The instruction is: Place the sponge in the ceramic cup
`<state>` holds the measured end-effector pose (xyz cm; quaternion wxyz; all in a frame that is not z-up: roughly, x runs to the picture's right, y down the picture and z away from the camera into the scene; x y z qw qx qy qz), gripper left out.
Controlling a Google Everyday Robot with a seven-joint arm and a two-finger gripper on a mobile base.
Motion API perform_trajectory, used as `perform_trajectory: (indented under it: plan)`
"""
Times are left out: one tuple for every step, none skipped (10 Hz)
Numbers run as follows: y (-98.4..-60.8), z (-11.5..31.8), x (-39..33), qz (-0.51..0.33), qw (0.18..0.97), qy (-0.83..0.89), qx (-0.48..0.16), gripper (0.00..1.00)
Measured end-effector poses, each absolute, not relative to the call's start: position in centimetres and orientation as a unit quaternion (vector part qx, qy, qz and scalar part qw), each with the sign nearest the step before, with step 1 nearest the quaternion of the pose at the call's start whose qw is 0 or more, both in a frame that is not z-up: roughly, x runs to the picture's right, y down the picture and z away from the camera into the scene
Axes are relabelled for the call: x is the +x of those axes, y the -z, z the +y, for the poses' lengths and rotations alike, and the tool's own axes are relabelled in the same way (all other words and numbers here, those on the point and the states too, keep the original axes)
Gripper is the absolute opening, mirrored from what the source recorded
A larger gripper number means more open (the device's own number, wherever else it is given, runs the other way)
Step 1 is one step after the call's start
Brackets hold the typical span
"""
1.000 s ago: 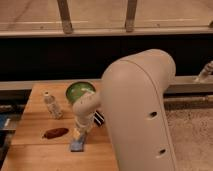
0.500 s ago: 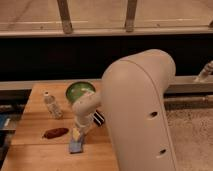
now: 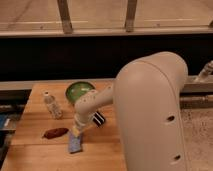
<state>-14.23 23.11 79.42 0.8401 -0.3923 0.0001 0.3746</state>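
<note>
A pale wooden counter [image 3: 35, 152] fills the lower left of the camera view, and the robot's bulky cream arm [image 3: 152, 112] takes up much of the right side, its slimmer forearm reaching down and to the left over the wood. At the end of that forearm the gripper [image 3: 76, 132] points downward, right at the upper edge of the sponge [image 3: 76, 145]. The sponge is a blue-grey pad near the front middle of the counter. The gripper meets or covers its top edge, and the jaws are shut, but whether the sponge lies flat on the wood or is raised a little cannot be told. Just left of the sponge, apart from it, lies a reddish-brown lump [image 3: 55, 133]. Farther back on the left stands a clear bottle [image 3: 51, 105], upright. Behind the forearm sits a round green pan [image 3: 79, 91], partly covered by the arm. A small dark object with pale stripes [image 3: 99, 118] shows just right of the forearm; what it is cannot be told. The cup cannot be made out anywhere on the counter.
</note>
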Motion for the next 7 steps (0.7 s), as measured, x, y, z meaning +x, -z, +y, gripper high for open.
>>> perform_trajectory:
  plan:
    - [-79.3, 22.9, -14.2, -0.003, 0.841, -0.375, -0.39, 0.0]
    - [-79.1, 22.5, -14.1, -0.008, 0.842, -0.376, -0.386, 0.0]
    - [-78.6, 21.8, -13.9, -0.01, 0.844, -0.381, -0.378, 0.0]
    - [-78.4, 20.8, -13.3, -0.009, 0.845, -0.387, -0.368, 0.0]
    - [-78.2, 19.5, -12.5, -0.007, 0.847, -0.394, -0.356, 0.0]
    - [-78.0, 18.1, -11.6, -0.006, 0.848, -0.402, -0.344, 0.0]
    - [-77.9, 16.5, -10.7, -0.004, 0.848, -0.412, -0.333, 0.0]
